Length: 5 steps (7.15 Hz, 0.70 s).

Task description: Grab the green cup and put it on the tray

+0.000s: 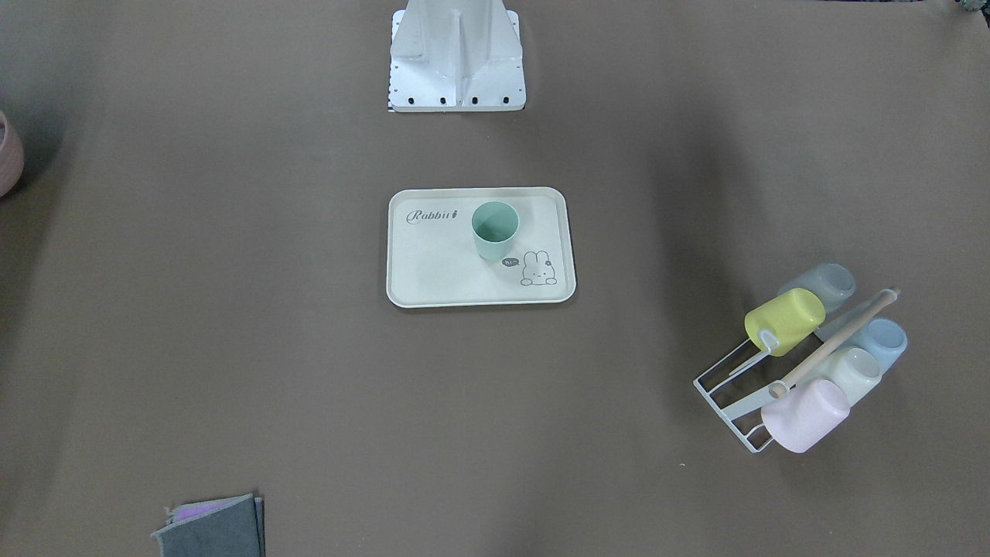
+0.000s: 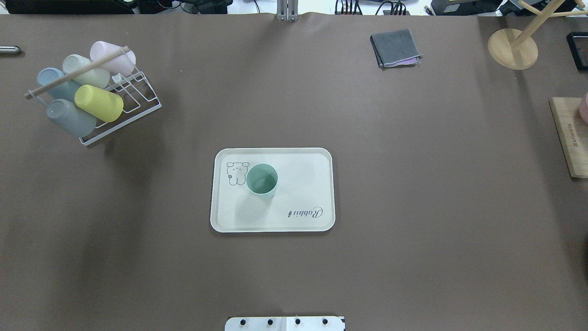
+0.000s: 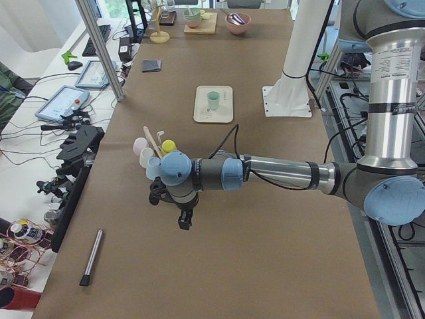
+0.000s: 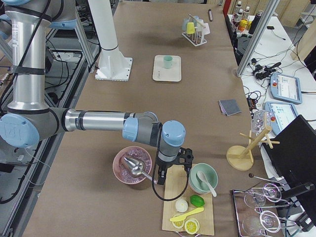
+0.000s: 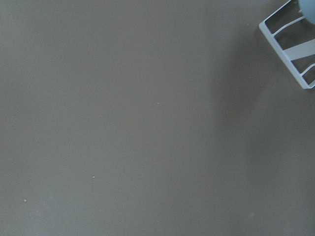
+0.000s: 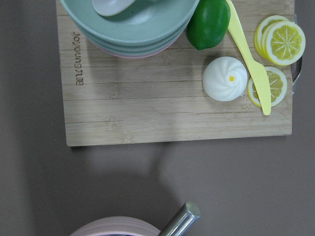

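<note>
The green cup [image 2: 262,179] stands upright on the cream tray [image 2: 301,184], beside the bunny drawing, at the table's middle. The front-facing view shows the cup [image 1: 495,228] and tray [image 1: 433,271] with no arm near them. My left gripper [image 3: 184,222] points down over bare table beside the cup rack, far from the tray; I cannot tell whether it is open or shut. My right gripper [image 4: 162,177] hangs at the other end, between a pink bowl and a wooden board; I cannot tell its state either. Neither wrist view shows fingers.
A white wire rack [image 2: 133,99] with several pastel cups lies at the robot's far left. A folded grey cloth [image 2: 395,47] and a wooden stand [image 2: 512,48] sit at the far right. The cutting board [image 6: 172,113] holds stacked bowls, a lime, a bun and lemon slices. A metal rod lies past the cup rack.
</note>
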### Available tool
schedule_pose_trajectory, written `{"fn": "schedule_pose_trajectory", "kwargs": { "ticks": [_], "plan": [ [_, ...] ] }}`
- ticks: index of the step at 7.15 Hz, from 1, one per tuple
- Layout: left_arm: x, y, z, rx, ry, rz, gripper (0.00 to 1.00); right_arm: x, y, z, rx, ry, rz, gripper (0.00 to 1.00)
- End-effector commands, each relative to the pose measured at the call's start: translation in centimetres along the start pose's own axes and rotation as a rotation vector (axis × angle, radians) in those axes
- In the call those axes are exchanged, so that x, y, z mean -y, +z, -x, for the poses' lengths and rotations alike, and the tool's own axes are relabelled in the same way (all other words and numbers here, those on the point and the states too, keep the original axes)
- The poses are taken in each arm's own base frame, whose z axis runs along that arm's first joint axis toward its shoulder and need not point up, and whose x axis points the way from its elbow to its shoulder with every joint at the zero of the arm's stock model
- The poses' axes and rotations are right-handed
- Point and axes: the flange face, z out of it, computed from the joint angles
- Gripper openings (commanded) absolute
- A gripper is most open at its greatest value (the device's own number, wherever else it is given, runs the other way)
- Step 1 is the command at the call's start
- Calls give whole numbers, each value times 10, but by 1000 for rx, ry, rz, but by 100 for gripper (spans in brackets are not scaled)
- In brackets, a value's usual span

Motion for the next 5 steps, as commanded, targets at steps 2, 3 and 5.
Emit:
{"fn": "schedule_pose_trajectory", "kwargs": {
  "ticks": [2, 3, 5],
  "plan": [
    [-16, -5, 9, 4, -8, -31, 99, 0, 0, 0, 0, -1, -2, 100],
    [-24, -12, 9, 9, 4, -58, 99, 0, 0, 0, 0, -1, -2, 100],
    [-25, -6, 17, 11, 8, -62, 99, 0, -1, 1, 0, -2, -3, 100]
  ]
}}
